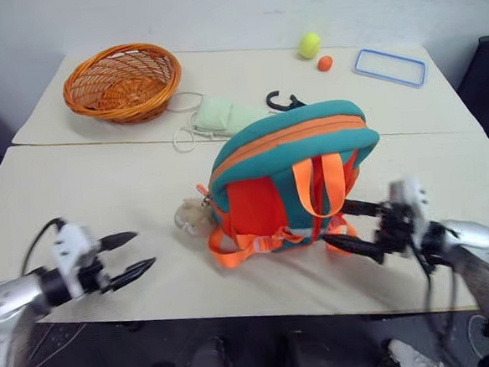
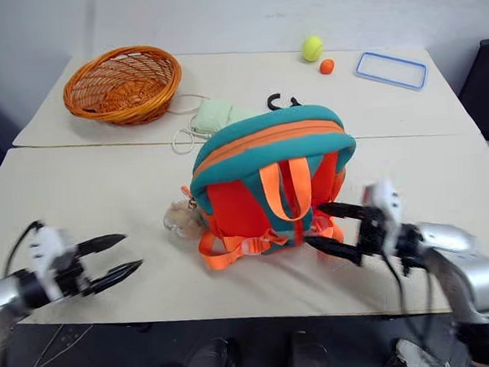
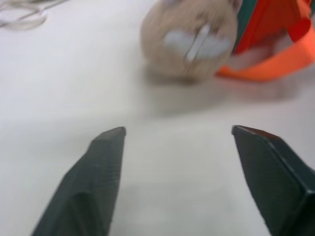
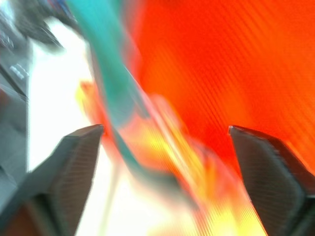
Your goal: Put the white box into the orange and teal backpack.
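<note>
The orange and teal backpack (image 1: 290,172) stands upright in the middle of the table, straps facing me, with its tan plush bear (image 1: 192,216) lying at its left foot. The white box is out of view. My left gripper (image 1: 144,248) is open near the table's front left, apart from the bear and pointing toward it; in the left wrist view the bear (image 3: 189,42) lies ahead of the open fingers. My right gripper (image 1: 335,222) is open at the backpack's lower right, its fingertips close to the orange straps. The right wrist view has the backpack's orange fabric (image 4: 221,64) just ahead.
At the back of the table are an orange wicker basket (image 1: 121,81), a pale green face mask (image 1: 219,116), a black hook (image 1: 282,103), a yellow-green ball (image 1: 309,45), a small orange ball (image 1: 325,63) and a blue-rimmed clear lid (image 1: 390,66). The table's front edge runs just below both grippers.
</note>
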`<state>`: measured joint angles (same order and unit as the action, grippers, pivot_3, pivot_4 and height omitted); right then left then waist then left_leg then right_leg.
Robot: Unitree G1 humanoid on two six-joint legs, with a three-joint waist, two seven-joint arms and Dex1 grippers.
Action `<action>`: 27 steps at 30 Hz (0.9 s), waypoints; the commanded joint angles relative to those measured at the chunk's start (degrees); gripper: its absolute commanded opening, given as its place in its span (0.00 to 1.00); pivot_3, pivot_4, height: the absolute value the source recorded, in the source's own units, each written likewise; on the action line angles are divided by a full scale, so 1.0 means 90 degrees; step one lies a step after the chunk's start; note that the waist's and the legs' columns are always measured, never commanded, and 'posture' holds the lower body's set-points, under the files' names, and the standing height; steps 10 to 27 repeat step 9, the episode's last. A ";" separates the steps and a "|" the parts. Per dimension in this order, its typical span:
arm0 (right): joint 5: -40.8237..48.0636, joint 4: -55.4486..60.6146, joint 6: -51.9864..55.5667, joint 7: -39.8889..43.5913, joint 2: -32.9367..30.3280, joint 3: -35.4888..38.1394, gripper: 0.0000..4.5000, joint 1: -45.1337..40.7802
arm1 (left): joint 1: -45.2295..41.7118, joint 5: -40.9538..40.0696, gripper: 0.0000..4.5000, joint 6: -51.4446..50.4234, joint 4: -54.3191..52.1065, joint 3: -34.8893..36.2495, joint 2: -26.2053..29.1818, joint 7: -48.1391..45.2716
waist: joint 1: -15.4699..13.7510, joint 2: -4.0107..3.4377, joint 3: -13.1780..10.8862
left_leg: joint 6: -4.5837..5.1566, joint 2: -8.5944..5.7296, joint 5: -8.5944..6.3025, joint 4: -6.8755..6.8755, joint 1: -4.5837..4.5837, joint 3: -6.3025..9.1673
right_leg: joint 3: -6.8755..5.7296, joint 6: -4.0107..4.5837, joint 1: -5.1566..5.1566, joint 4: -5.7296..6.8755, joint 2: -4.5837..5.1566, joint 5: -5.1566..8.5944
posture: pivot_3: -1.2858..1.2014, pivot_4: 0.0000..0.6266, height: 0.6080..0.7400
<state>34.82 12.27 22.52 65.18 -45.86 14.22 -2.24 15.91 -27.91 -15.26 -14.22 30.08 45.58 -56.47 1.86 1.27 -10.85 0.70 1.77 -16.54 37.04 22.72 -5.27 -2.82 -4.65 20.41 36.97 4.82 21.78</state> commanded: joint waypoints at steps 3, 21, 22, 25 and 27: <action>-0.0631 -0.1748 -0.1479 0.0778 -0.0674 0.0805 1.00 0.0072 | 0.1184 0.0335 0.89 0.0706 -0.0455 0.0978 -0.0370 0.0065 | 0.0002 0.0000 -0.0001 | 0.0034 0.0001 -0.0020 -0.0004 -0.0049 -0.0010 | -0.0002 -0.0003 -0.0047 -0.0013 0.0004 -0.0001 | 0.52 0.24 1.00; -0.1534 -0.3634 -0.3768 0.1047 -0.0568 0.0552 1.00 -0.0591 | 0.1286 0.0923 0.89 0.1202 -0.0339 0.0711 -0.0593 0.0456 | -0.0037 -0.0012 -0.0002 | 0.0021 0.0013 -0.0027 -0.0011 -0.0079 -0.0001 | -0.0006 0.0006 -0.0079 -0.0024 -0.0003 0.0003 | 0.52 0.24 1.00; -0.1534 -0.3634 -0.3768 0.1047 -0.0568 0.0552 1.00 -0.0591 | 0.1286 0.0923 0.89 0.1202 -0.0339 0.0711 -0.0593 0.0456 | -0.0037 -0.0012 -0.0002 | 0.0021 0.0013 -0.0027 -0.0011 -0.0079 -0.0001 | -0.0006 0.0006 -0.0079 -0.0024 -0.0003 0.0003 | 0.52 0.24 1.00; -0.1534 -0.3634 -0.3768 0.1047 -0.0568 0.0552 1.00 -0.0591 | 0.1286 0.0923 0.89 0.1202 -0.0339 0.0711 -0.0593 0.0456 | -0.0037 -0.0012 -0.0002 | 0.0021 0.0013 -0.0027 -0.0011 -0.0079 -0.0001 | -0.0006 0.0006 -0.0079 -0.0024 -0.0003 0.0003 | 0.52 0.24 1.00; -0.1534 -0.3634 -0.3768 0.1047 -0.0568 0.0552 1.00 -0.0591 | 0.1286 0.0923 0.89 0.1202 -0.0339 0.0711 -0.0593 0.0456 | -0.0037 -0.0012 -0.0002 | 0.0021 0.0013 -0.0027 -0.0011 -0.0079 -0.0001 | -0.0006 0.0006 -0.0079 -0.0024 -0.0003 0.0003 | 0.52 0.24 1.00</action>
